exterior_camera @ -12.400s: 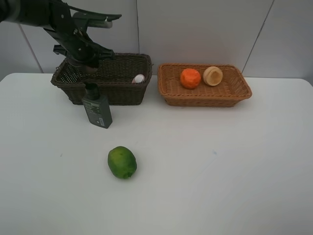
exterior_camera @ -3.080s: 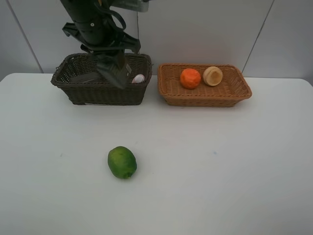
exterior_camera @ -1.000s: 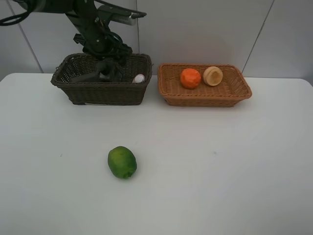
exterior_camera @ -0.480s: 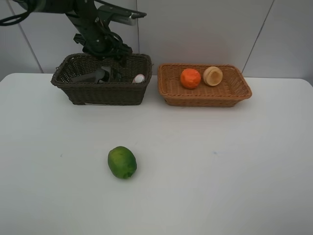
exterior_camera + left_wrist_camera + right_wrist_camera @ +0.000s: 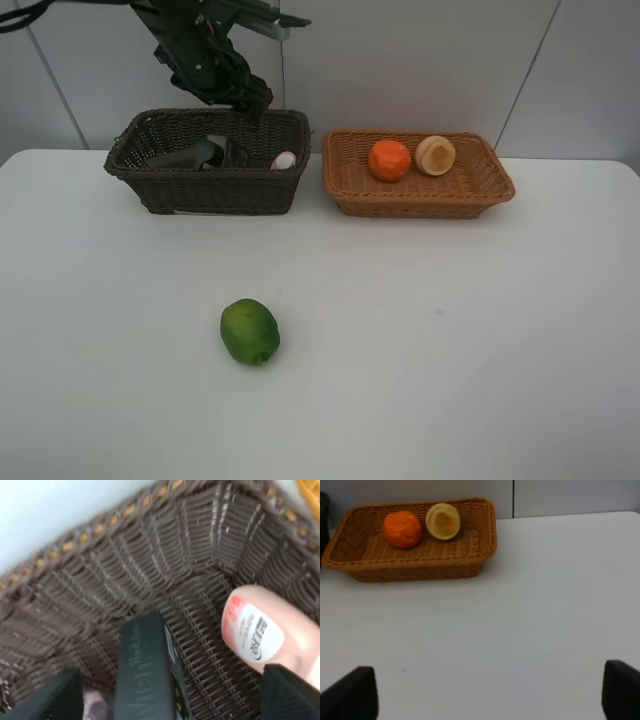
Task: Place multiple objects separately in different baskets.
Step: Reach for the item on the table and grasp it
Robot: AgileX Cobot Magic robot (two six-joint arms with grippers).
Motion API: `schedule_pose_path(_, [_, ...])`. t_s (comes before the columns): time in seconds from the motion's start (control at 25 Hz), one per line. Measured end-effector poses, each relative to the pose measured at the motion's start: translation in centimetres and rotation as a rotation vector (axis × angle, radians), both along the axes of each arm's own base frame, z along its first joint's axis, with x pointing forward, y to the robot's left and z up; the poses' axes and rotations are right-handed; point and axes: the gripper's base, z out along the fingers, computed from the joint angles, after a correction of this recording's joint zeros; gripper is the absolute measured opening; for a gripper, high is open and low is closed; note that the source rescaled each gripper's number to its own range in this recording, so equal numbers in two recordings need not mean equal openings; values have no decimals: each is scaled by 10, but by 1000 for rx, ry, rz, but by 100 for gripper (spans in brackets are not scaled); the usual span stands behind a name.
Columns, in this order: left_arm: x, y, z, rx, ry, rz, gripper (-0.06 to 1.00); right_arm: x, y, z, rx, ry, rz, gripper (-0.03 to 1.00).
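Left gripper hangs above the back rim of the dark brown wicker basket, clear of the weave; claw spread wide and empty, both tips far apart in the wrist view with nothing pinched between them.

Directly under it the dark green pump bottle lies on its side on the basket floor; the pink bottle lies beside it toward the corner, its white cap showing over the front wall; the two are close, whether touching I cannot tell. Lying flat suits them; the deep walls hold them in.

Light tan basket sits just beside the dark one, a narrow gap between; it holds the orange and a pale peach-like fruit, side by side near the back wall. Sorting reads as bottles in the dark one, fruit in the tan one; my judgement only.

Lime rests alone on the white table, well apart from both baskets, toward the left arm's half; by likeness it belongs in the tan basket.

Right gripper hovers over bare table, claw wide, holding nothing.

Room: open table on every side of the lime, so approach is free from above; round fruit may roll if nudged. The tan basket's low rim and empty front half leave easy room for a drop; the left claw is already up clear of the dark basket's tall wall.
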Motion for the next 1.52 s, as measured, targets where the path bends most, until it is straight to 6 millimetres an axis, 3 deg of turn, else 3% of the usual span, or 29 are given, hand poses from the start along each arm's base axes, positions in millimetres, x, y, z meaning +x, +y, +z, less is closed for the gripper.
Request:
schedule_pose_path(0.56, [-34,-29,34,121,12,-192,92,0,0,0,0,0,0,97])
schedule_pose_path(1.04, [-83,-67,66,239,39,-402,92,0,0,0,0,0,0,97])
schedule_pose_path(1.52, [-129,-111,64,297,125,-534,92,0,0,0,0,0,0,97])
